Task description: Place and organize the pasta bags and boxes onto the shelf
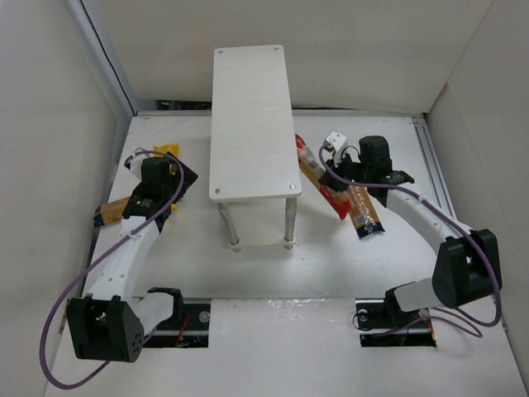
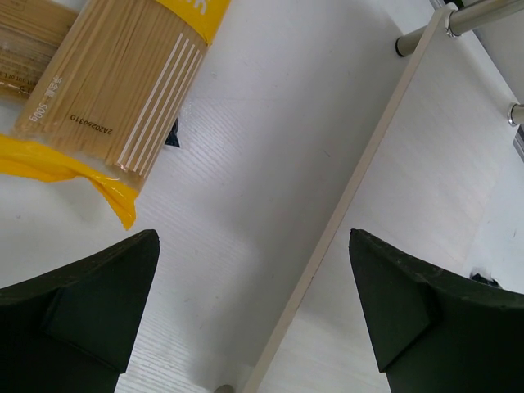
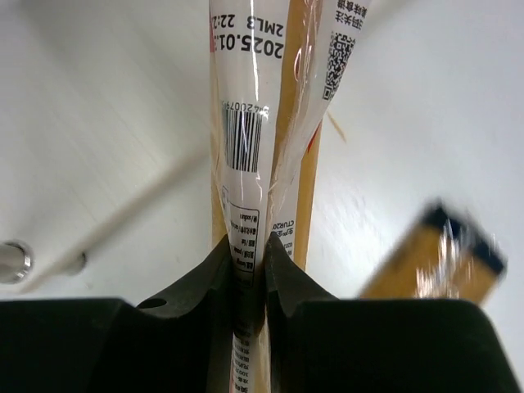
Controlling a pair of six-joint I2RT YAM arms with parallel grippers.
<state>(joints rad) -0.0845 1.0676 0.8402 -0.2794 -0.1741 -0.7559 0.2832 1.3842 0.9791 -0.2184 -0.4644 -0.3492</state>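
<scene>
so the red pasta pack (image 1: 312, 175) is being pinched tight by the right gripper (image 3: 250, 266) beside the shelf (image 1: 248, 116), while the left gripper (image 2: 254, 319) is being held wide open

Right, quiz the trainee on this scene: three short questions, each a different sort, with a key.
1. True or false: a pasta pack lies on the top board of the shelf.
2. The right gripper is: A) open and empty; B) shut on the red pasta pack; C) out of view.
3. Fill in: the jaws of the left gripper stand ____.
Key: 1 false; 2 B; 3 open.
</scene>
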